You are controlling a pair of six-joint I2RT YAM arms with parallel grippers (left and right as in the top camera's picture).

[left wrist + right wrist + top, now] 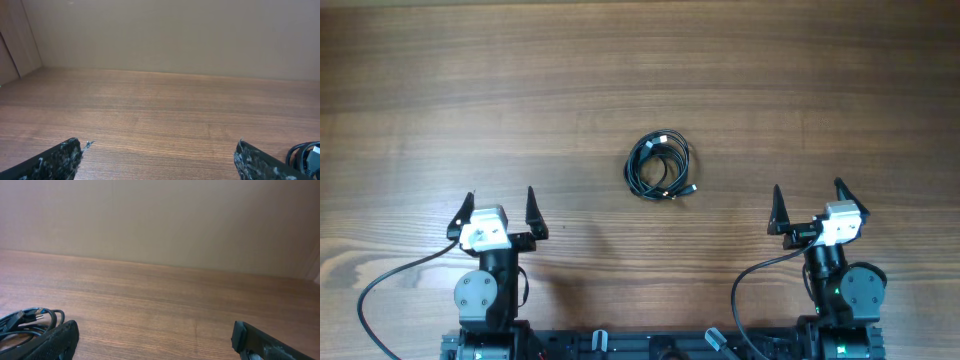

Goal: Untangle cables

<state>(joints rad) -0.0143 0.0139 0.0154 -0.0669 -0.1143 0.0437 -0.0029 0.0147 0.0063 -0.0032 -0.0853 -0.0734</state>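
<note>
The cables [660, 167] lie as one small, tight coil of thin black cords near the middle of the bench [640, 60], with silver-tipped plug ends showing at the top and at the lower right edge. In the right wrist view the coil [30, 322] sits at the lower left corner. In the left wrist view only a sliver shows at the right margin, too little to read.

The loops overlap closely, so a pinch is likely to catch several strands at once and lift the whole bundle instead of freeing one cord. A hard pull on one strand could draw the loops tighter, or a plug end could snag inside a loop. The cords are thin and lie flat on the wood, so a low approach risks scraping the bench and a high one risks closing on nothing.

The left jaws and the right jaws are both spread wide and empty, well apart from the coil. Because the coil is small, both arms reaching in together could collide.
</note>
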